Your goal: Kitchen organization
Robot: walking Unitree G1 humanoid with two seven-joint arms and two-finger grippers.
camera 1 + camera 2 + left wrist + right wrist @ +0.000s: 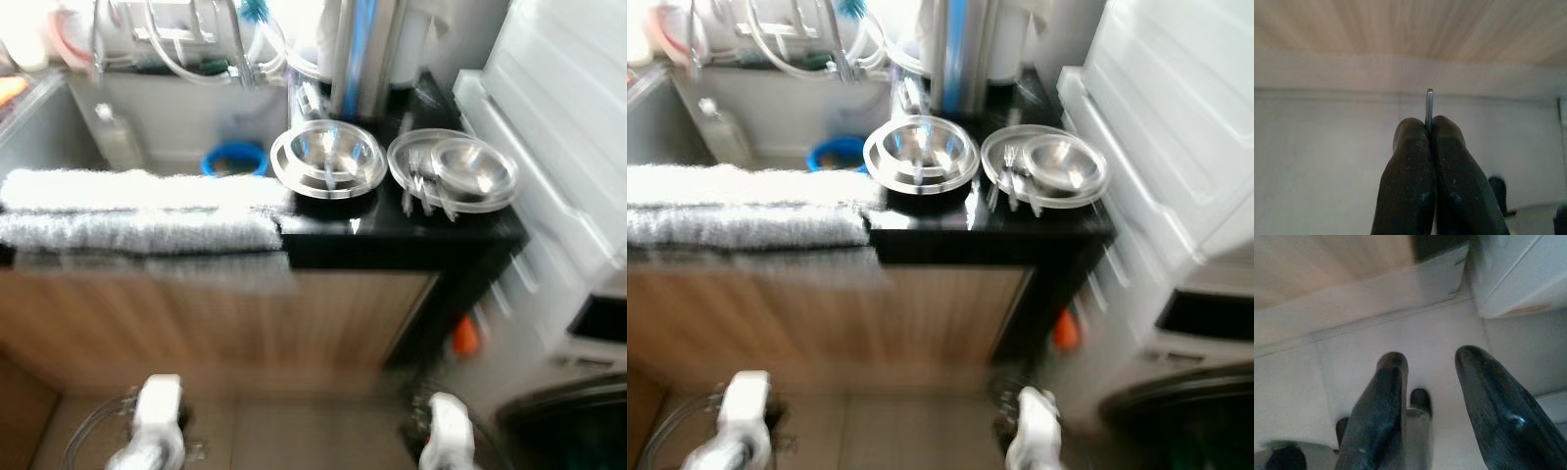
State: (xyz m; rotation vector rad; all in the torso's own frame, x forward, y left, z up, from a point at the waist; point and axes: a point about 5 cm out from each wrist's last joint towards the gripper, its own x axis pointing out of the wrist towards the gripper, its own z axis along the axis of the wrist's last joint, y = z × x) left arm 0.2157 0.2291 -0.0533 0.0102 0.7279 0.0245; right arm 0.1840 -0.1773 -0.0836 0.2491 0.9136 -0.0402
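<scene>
On the black counter point(392, 233) stands a stack of steel plates with a bowl point(328, 157). To its right, another steel plate point(453, 172) holds a small bowl and some forks. Both arms hang low in front of the cabinet, left wrist point(157, 411) and right wrist point(446, 431). My left gripper point(1428, 125) is shut on a thin metal utensil point(1429, 104), seen edge-on and sticking out past the fingertips. My right gripper point(1432, 357) is open over the pale floor, holding nothing.
White towels point(147, 211) lie over the sink's front edge, and a blue bowl point(235, 157) sits in the sink. The wood cabinet front point(216, 313) is right ahead. A white appliance point(578, 294) stands at the right, with an orange object point(466, 336) beside it.
</scene>
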